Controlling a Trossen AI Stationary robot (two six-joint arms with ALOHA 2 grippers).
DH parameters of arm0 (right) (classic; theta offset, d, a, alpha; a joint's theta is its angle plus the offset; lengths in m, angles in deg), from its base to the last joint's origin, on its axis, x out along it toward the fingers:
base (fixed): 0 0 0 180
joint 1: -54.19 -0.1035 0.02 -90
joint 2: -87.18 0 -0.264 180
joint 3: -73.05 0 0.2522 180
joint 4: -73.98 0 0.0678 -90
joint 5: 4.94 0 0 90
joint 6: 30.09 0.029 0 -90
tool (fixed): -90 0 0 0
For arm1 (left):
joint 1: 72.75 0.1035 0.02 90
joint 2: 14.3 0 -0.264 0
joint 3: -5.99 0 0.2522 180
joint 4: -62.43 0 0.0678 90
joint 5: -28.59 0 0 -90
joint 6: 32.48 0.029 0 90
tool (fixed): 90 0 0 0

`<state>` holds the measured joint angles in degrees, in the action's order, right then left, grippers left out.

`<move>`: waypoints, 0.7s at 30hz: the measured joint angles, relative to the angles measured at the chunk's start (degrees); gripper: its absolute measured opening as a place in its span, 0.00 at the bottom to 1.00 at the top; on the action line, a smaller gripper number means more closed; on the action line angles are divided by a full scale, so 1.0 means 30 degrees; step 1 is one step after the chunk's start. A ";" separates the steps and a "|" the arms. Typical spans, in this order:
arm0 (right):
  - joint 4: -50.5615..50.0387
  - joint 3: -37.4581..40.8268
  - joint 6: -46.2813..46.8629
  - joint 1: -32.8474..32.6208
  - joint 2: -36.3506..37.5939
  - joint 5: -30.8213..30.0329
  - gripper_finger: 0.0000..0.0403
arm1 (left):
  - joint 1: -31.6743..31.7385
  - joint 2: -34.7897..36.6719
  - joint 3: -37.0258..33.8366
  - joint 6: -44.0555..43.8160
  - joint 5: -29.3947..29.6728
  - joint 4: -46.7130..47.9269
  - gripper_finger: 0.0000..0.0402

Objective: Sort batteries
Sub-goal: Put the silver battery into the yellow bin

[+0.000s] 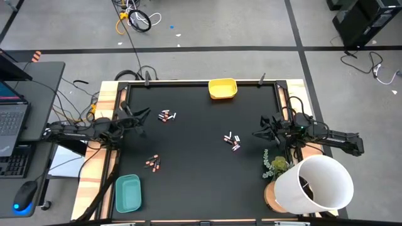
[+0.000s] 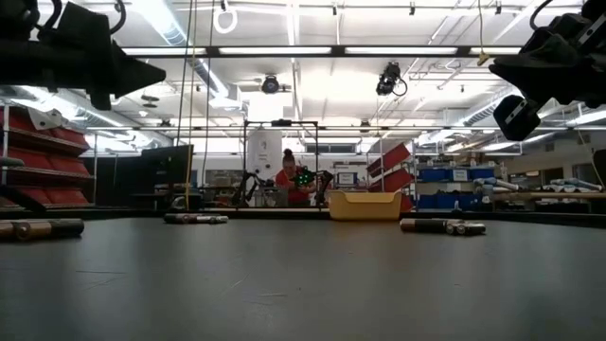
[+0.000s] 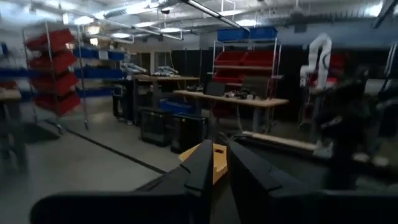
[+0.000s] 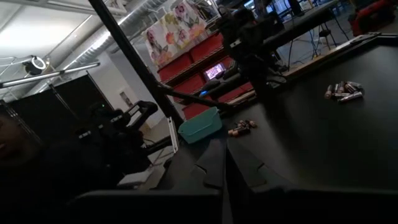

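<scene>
Tiny cylindrical batteries [image 1: 166, 115] (matte black table [image 1: 195, 163])

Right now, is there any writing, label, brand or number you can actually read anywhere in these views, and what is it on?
None can be read.
Batteries: any print too small to read.
Yellow tray and teal tray: no visible marking.
Laptop screen: too small to read.
Flowered banner: a pattern, no words.
Shelf bins: blurred.

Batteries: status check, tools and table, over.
Left tool and right tool both shut, empty, at table edges. Batteries in three loose clusters, unsorted. Yellow tray and teal tray empty. Nothing blocking.
</scene>
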<state>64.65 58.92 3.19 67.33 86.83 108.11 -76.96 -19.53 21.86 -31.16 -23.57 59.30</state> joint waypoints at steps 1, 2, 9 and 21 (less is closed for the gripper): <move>0.0000 -0.0004 0.0007 -0.0004 0.0001 0.0001 0.01 | 0.0000 0.0002 0.0000 -0.0998 -0.0003 -0.0005 0.15; 0.0000 -0.0005 0.0001 -0.0006 0.0006 0.0000 0.01 | 0.0000 0.0002 0.0000 -0.2271 -0.0006 0.0003 0.15; 0.0000 0.0001 0.0001 -0.0002 0.0002 0.0005 0.01 | 0.0007 0.0000 0.0000 -0.6580 -0.0352 0.0207 0.15; 0.0335 -0.0006 -0.0508 0.0016 -0.0001 -0.1540 0.01 | 0.0015 0.0000 -0.0004 -0.3868 0.1076 0.0023 0.15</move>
<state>65.65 58.91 1.67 67.38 86.82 103.49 -76.91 -19.53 21.85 -42.77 -20.35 59.37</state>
